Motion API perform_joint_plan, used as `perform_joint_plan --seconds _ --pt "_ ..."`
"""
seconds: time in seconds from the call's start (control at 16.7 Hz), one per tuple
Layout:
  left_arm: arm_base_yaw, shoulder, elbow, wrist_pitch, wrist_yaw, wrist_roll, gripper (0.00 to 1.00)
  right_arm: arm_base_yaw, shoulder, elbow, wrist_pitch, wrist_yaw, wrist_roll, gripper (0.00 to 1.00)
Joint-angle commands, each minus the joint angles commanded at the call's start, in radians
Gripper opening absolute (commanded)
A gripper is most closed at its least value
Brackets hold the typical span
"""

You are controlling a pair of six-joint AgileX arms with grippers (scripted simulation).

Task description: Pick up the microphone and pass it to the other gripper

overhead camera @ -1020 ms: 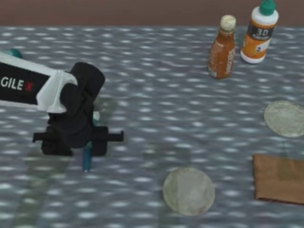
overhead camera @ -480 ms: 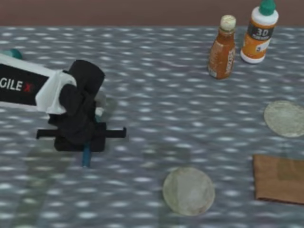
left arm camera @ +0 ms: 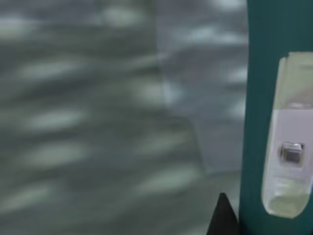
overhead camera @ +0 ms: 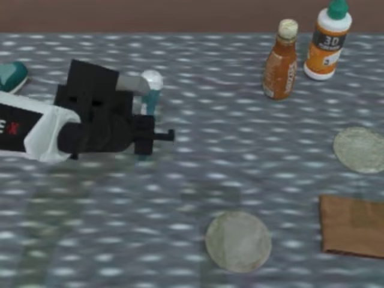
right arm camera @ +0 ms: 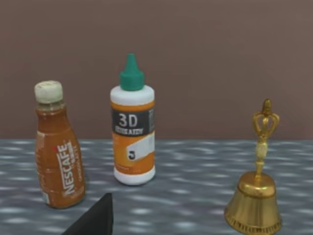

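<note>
A table (overhead camera: pixel 198 120) covered in mottled grey-and-white cloth fills the room's foreground. Behind its far edge runs a plain, evenly lit brown wall (right arm camera: pixel 205 58).

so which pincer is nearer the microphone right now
Left. The left pincer is shut on the microphone, holding its teal handle above the table on the top view's left side. The right pincer is out of the top view; its wrist camera faces the bottles at the far right.

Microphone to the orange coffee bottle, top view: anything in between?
Nothing. In the top view only bare patterned table lies between the microphone, held by the left gripper, and the orange coffee bottle.
</note>
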Motion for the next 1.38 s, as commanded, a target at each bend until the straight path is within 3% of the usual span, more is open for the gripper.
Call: perform_joint_plan --seconds 0.42,0.72,1.08,1.2,1.38 --pt "0.021 -0.162 -0.172 0.615 0.203 0.148 0.00 0.000 0.000 0.000 0.000 0.000 0.000 1.00" --pt "0.034 -0.257 -0.235 0.809 0.279 0.210 0.00 0.000 0.000 0.000 0.000 0.000 0.000 1.00" --pt "0.026 -0.257 -0.232 0.814 0.276 0.212 0.00 0.000 0.000 0.000 0.000 0.000 0.000 1.00" --pt "-0.009 -0.260 -0.228 0.825 0.240 0.206 0.00 0.000 0.000 0.000 0.000 0.000 0.000 1.00" --pt "-0.106 -0.267 -0.218 0.852 0.135 0.185 0.00 0.000 0.000 0.000 0.000 0.000 0.000 1.00"
